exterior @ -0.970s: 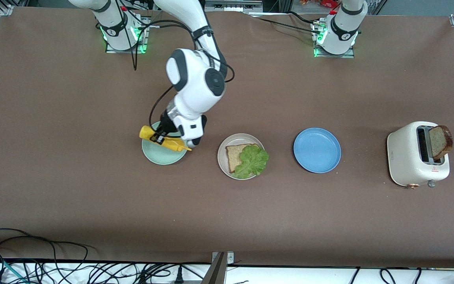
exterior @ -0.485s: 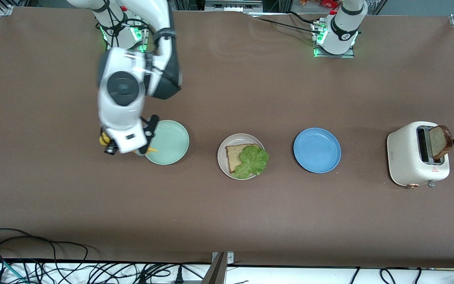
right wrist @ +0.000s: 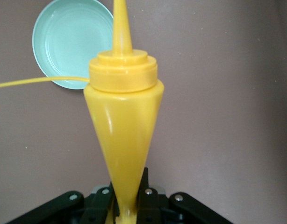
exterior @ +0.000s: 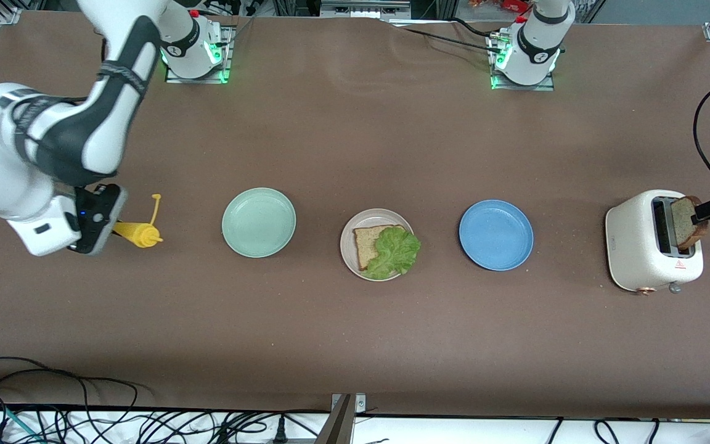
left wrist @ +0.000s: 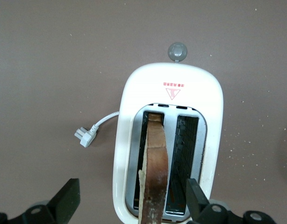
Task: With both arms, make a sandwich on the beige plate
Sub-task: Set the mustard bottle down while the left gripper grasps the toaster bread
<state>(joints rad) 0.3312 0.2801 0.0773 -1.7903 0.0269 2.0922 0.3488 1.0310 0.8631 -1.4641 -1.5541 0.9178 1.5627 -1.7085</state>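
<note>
Three plates sit mid-frame; the beige plate holds one bread slice under lettuce. At right, another slice stands in the toaster, between the left gripper's wide-open fingers. At left, the right gripper, mostly hidden, pinches a mustard bottle.

The only marking I can make out is a red warning triangle with a line of red print above it on the white toaster, by its slots. I can't read that print.
</note>
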